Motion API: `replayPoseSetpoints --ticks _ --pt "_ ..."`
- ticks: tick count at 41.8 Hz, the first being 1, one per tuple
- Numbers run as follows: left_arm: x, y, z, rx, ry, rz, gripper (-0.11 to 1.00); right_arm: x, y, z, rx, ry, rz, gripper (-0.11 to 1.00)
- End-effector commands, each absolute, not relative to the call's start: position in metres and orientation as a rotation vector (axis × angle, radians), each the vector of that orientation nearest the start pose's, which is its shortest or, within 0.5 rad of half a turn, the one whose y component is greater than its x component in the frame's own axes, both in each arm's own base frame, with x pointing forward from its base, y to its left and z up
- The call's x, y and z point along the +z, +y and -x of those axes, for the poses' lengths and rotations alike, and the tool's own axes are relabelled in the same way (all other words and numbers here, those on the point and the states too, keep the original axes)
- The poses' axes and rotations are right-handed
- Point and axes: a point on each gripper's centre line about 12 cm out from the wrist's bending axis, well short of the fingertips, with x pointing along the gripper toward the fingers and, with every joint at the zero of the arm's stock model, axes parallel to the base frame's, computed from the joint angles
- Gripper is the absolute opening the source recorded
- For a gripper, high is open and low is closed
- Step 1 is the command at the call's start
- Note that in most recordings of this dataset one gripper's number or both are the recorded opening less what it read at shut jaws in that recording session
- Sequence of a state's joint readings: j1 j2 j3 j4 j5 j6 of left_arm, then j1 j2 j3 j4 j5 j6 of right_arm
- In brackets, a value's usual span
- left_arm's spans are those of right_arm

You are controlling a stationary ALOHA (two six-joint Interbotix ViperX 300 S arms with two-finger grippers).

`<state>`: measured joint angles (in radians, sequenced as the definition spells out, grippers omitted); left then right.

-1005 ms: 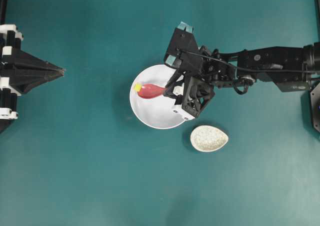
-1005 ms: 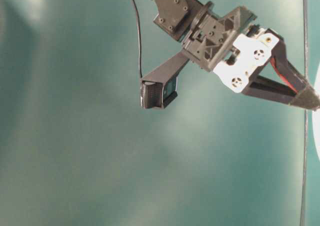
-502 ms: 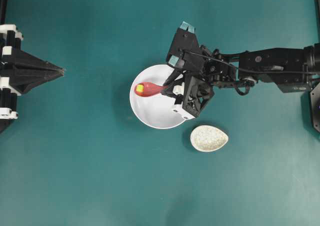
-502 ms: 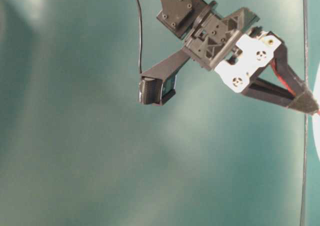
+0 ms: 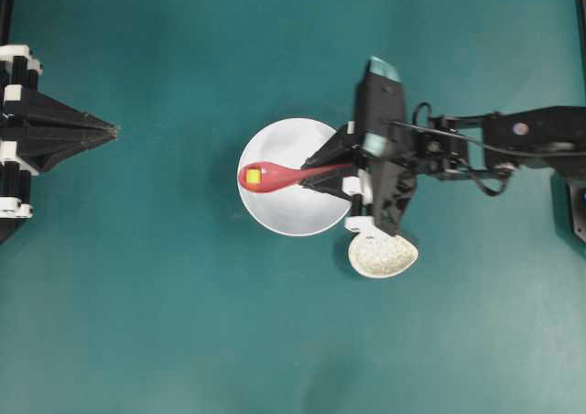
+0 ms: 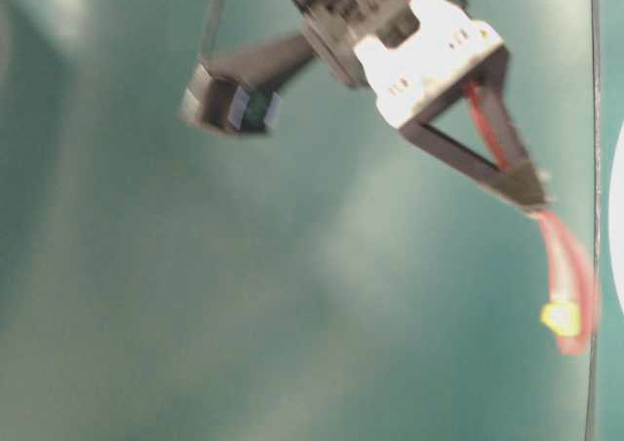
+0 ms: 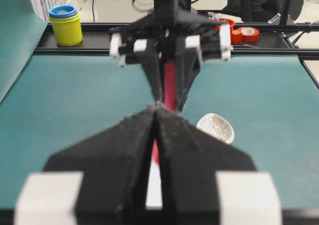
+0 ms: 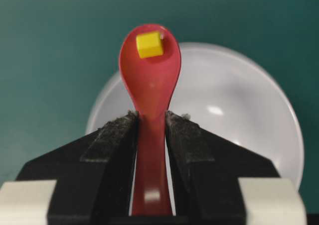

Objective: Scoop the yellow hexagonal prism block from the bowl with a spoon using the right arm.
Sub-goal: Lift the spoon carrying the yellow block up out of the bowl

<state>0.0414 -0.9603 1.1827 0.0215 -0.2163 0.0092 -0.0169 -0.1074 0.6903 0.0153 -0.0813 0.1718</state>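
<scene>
The yellow hexagonal prism block (image 5: 253, 175) (image 8: 149, 45) (image 6: 561, 317) lies in the scoop of the red-pink spoon (image 5: 276, 175) (image 8: 149, 80) (image 6: 567, 265). My right gripper (image 5: 305, 179) (image 8: 151, 116) (image 6: 526, 187) is shut on the spoon's handle and holds it sloping gently down, scoop up. The scoop sits over the left part of the white bowl (image 5: 293, 214) (image 8: 234, 105), reaching its rim. My left gripper (image 5: 114, 132) (image 7: 157, 107) rests shut at the table's left edge and holds nothing.
A small speckled beige dish (image 5: 382, 254) (image 7: 216, 127) lies just right of the bowl, partly under the right wrist. Stacked yellow and blue cups (image 7: 66, 23) and red tape rolls (image 7: 244, 34) stand on a shelf beyond the table's right end.
The block went from beside the spoon's tip into the scoop. The right arm then rose a little and rolled its wrist, bringing the spoon closer to level with the block in it.
</scene>
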Motion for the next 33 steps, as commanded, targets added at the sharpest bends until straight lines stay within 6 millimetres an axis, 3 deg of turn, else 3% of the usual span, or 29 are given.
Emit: replayPoseSetpoints --ticks 1,15,33 --pt "0.285 0.008 -0.201 0.038 -0.004 -0.033 0.00 0.233 -0.007 -0.375 -0.052 0.386 -0.173 0.25" --pt "0.285 0.008 -0.201 0.038 -0.004 -0.033 0.00 0.239 -0.012 -0.346 -0.055 0.323 -0.134 0.25" --pt "0.286 0.008 -0.201 0.038 -0.009 -0.032 0.00 0.247 -0.024 -0.335 -0.087 0.301 -0.125 0.25"
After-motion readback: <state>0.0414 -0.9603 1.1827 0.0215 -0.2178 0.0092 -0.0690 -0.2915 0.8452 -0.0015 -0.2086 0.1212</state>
